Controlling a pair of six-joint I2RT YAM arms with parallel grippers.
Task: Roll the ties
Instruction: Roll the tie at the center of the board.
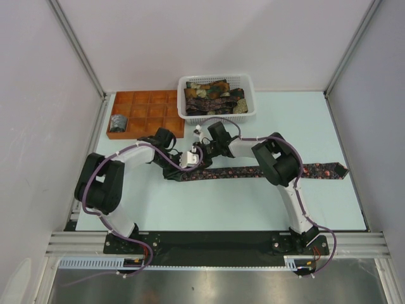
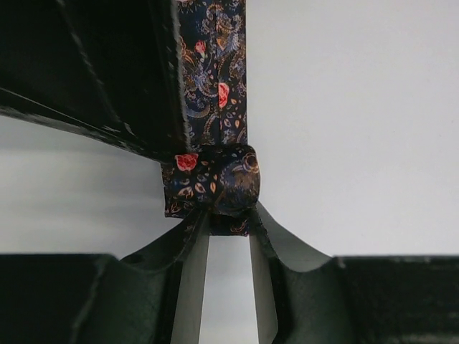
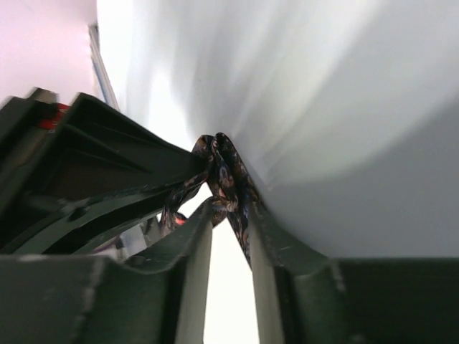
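Note:
A dark tie (image 1: 240, 171) with pink-red marks lies stretched from left to right across the table, its pointed end at the far right. Its left end is wound into a small roll (image 2: 215, 183). My left gripper (image 2: 228, 222) is slightly open at the near side of this roll, both fingertips pressing the fabric. My right gripper (image 3: 229, 208) meets it from the other side. Its jaws stand a little apart, with folds of the tie (image 3: 222, 168) between the tips. One right finger (image 2: 107, 72) shows as a dark mass beside the roll. In the top view both grippers (image 1: 188, 161) crowd the roll and hide it.
A white mesh basket (image 1: 215, 77) at the back holds several folded green-gold-brown ties (image 1: 212, 100). An orange compartment tray (image 1: 145, 111) sits left of it, with one dark rolled tie (image 1: 118, 122) in a front-left compartment. Metal frame posts border the table.

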